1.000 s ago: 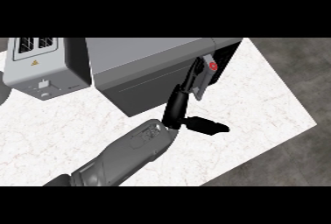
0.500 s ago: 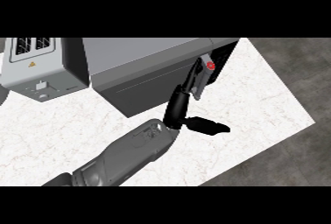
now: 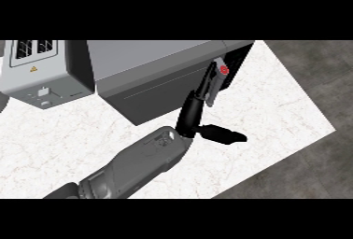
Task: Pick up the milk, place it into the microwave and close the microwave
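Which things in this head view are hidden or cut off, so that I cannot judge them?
- Milk: not seen anywhere in the head view; possibly inside the microwave, behind its door.
- Door gap: the left hand has straight fingers against the microwave's right front edge and covers it, so whether the door is fully shut cannot be told.
- Right hand: outside the view.
- Toaster: cut off by the upper edge.
- Counter: its left part leaves the view.

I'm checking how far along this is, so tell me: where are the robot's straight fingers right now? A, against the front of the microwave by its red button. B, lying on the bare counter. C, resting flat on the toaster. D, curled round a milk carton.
A: the hand reaches its straight fingers up against the microwave front beside the red button.
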### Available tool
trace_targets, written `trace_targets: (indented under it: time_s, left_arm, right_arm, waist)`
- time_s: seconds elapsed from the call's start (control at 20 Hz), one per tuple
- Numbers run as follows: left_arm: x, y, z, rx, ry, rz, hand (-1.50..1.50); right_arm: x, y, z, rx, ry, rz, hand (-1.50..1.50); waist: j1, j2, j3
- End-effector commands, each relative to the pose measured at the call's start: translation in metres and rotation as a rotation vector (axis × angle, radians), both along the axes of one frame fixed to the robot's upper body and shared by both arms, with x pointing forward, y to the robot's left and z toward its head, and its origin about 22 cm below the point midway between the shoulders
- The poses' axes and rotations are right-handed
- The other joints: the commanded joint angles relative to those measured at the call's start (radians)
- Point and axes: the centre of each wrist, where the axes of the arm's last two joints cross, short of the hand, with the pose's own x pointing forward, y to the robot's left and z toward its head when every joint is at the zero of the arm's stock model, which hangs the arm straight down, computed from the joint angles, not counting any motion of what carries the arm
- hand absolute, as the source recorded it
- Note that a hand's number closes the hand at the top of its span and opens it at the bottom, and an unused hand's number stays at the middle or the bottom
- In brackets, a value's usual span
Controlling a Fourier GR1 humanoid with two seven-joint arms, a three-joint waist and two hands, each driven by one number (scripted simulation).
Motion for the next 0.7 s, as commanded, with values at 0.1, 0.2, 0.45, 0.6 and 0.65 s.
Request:
trace_targets:
  time_s: [0.1,0.2,0.45,0.6,0.65]
  left_arm:
    - [0.019,0.003,0.009,0.005,0.128,0.022,1.50]
    - [0.026,0.008,0.004,0.091,0.110,0.062,1.50]
    - [0.054,0.055,-0.001,0.289,0.005,0.255,-1.50]
    - [0.059,0.056,0.004,0.298,0.025,0.287,-1.50]
    - [0.058,0.056,0.001,0.310,0.032,0.293,-1.50]
  right_arm:
    - [0.002,0.001,0.005,0.004,-0.001,0.014,-1.50]
    - [0.001,-0.002,0.011,-0.022,-0.001,0.013,-1.50]
    - [0.001,-0.005,0.006,0.000,0.016,-0.006,-1.50]
    - [0.000,-0.007,0.012,-0.008,0.008,-0.023,-1.50]
    - [-0.002,-0.008,0.010,-0.006,0.015,-0.024,-1.50]
  waist:
    - [0.000,0.013,0.002]
    - [-0.003,0.003,0.007]
    - [0.042,-0.008,0.018]
    - [0.063,-0.014,0.014]
    - [0.062,-0.016,0.014]
